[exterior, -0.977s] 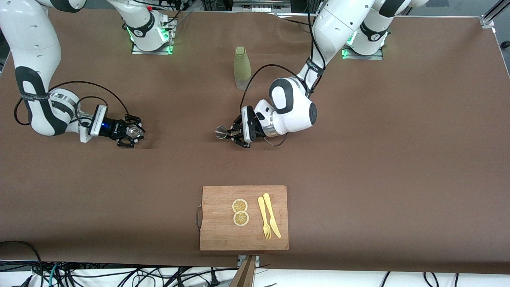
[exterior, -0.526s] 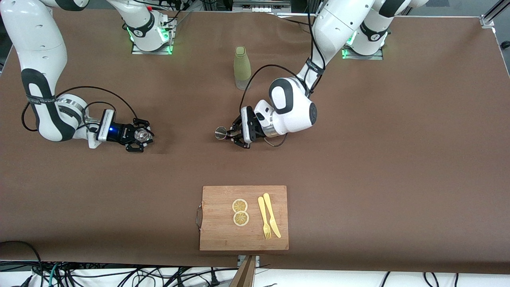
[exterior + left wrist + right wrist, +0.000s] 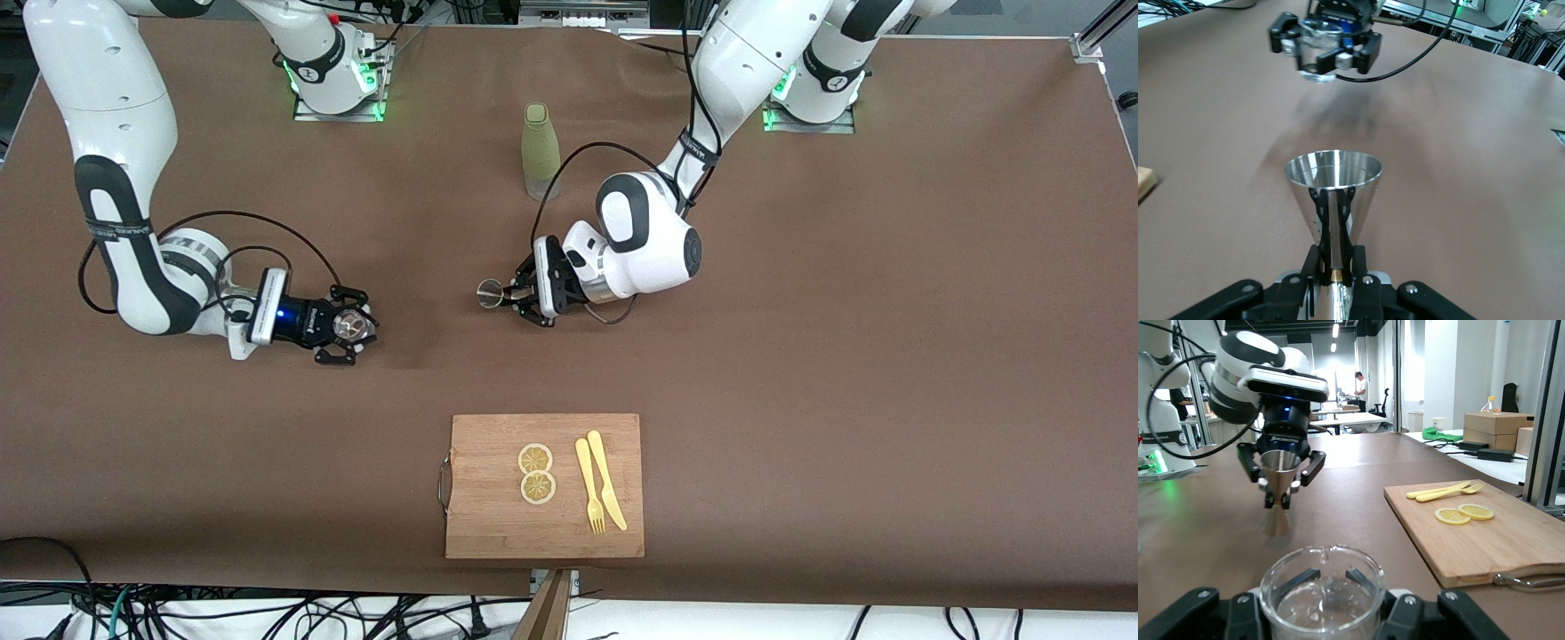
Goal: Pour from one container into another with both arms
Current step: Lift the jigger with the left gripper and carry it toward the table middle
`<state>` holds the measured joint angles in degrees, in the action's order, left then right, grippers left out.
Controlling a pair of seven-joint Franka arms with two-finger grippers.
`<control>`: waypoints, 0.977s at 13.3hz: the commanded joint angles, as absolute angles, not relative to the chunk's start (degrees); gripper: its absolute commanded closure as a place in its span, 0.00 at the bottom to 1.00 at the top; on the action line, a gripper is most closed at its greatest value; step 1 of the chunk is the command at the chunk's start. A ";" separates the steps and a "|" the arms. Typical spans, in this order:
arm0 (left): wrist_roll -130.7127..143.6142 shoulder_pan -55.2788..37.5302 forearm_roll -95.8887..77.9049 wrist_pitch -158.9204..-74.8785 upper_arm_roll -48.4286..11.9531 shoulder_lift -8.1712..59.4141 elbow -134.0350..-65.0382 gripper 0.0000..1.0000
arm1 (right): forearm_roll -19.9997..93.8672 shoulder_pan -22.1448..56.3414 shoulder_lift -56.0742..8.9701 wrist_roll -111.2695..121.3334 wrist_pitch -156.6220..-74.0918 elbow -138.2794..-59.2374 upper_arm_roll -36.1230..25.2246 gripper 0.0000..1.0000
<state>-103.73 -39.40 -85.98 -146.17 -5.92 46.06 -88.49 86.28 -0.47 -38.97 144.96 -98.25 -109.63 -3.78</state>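
**Mid-table: jigger and cup both held up, not yet together**

Over the bare brown table point(image 3: 800, 356), between the bottle point(image 3: 540, 151) and the board point(image 3: 544, 485), the left gripper point(image 3: 514, 294) is clamped tight on the jigger point(image 3: 490, 294). The grip sits at the narrow waist. The jigger's long axis is upright, open mouth up, seen clearly in the left wrist view point(image 3: 1333, 193). No tilt, so nothing is pouring.

The right gripper point(image 3: 348, 327) is shut around the cup point(image 3: 348, 326), fingers hugging its wall. The cup is upright, mouth up, and looks lifted off the table going by its shadow in the left wrist view point(image 3: 1317, 53). It hangs over the table toward the right arm's end, apart from the jigger.

Key relation: the cup lies straight out from the jigger's mouth toward the right arm's end, with open table between them. In the right wrist view the jigger point(image 3: 1279, 475) stands dead ahead of the cup point(image 3: 1322, 592). Each arm already holds its own piece, so neither needs to reach for anything.

Judgement: this is the approach stage, grasps done, pour not started. The gap has to close, cup rim under the jigger lip, then the jigger tips toward the cup. Risk: small cup mouth, so a misaligned tilt would spill on the table.

On the board lie two lemon slices point(image 3: 536, 473), a fork point(image 3: 589, 485) and a knife point(image 3: 606, 480), untouched.
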 commanded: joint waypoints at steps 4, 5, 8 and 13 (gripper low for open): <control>-97.48 -41.83 -87.63 -150.29 -6.59 47.02 -85.96 1.00 | 87.19 -0.09 -36.83 138.88 -105.46 -107.93 2.18 0.73; -97.30 -41.75 -87.71 -150.38 -6.59 47.02 -85.96 1.00 | 87.01 -0.09 -35.87 138.00 -106.60 -108.02 2.72 0.73; -95.63 -41.75 -87.63 -151.08 -6.59 47.11 -85.96 1.00 | 86.57 0.09 -34.90 136.32 -109.42 -108.02 4.13 0.73; -91.50 -41.75 -87.36 -151.17 -6.50 47.81 -85.61 1.00 | 82.38 -0.17 -30.07 128.26 -110.38 -108.81 3.69 0.73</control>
